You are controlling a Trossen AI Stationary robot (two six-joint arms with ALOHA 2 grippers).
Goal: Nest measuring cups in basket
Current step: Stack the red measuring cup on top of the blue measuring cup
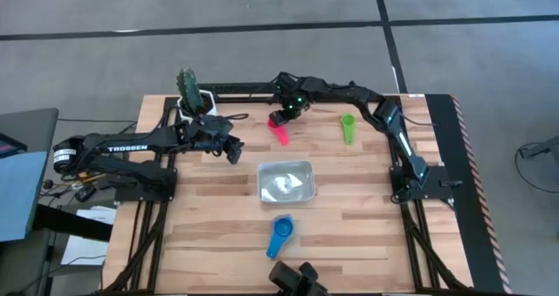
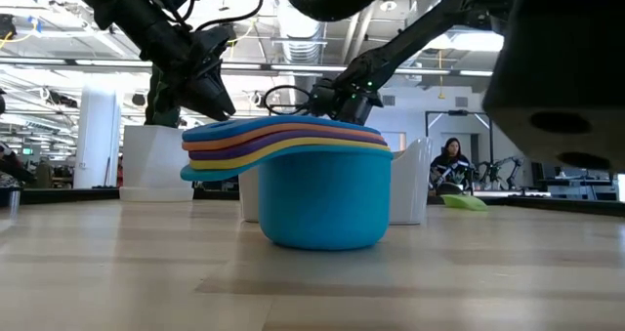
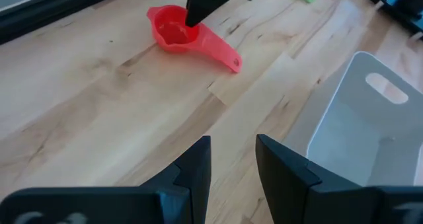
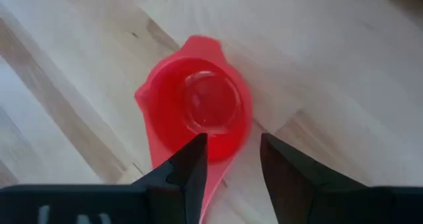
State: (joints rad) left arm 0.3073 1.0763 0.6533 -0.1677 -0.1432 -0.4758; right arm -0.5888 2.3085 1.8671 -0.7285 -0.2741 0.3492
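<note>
A pink-red measuring cup [image 1: 281,136] lies upright on the table at the far middle, its handle [image 3: 221,52] pointing toward the near side. My right gripper [image 4: 231,161] stands open just above it, pointing steeply down, one finger [image 3: 197,12] over the bowl's rim [image 4: 198,145] by the handle. A green cup [image 1: 348,128] lies to its right. The clear basket [image 1: 262,169] sits at the table's middle with no cup in it. Several cups are nested in a blue one [image 1: 281,237] near the front edge. My left gripper [image 3: 232,171] hangs open left of the basket, holding nothing. My right gripper comes at the pink-red cup from above, slanting down, one finger over the bowl's rim [image 4: 195,147] by the handle and the other outside it. Whether either finger touches the cup I cannot tell. The cup rests flat on the table.
A white pot with a cactus [image 1: 192,99] stands at the far left, behind my left arm. Bare wood lies between the basket and the pink-red cup. A black device [image 1: 297,278] sits at the near edge.
</note>
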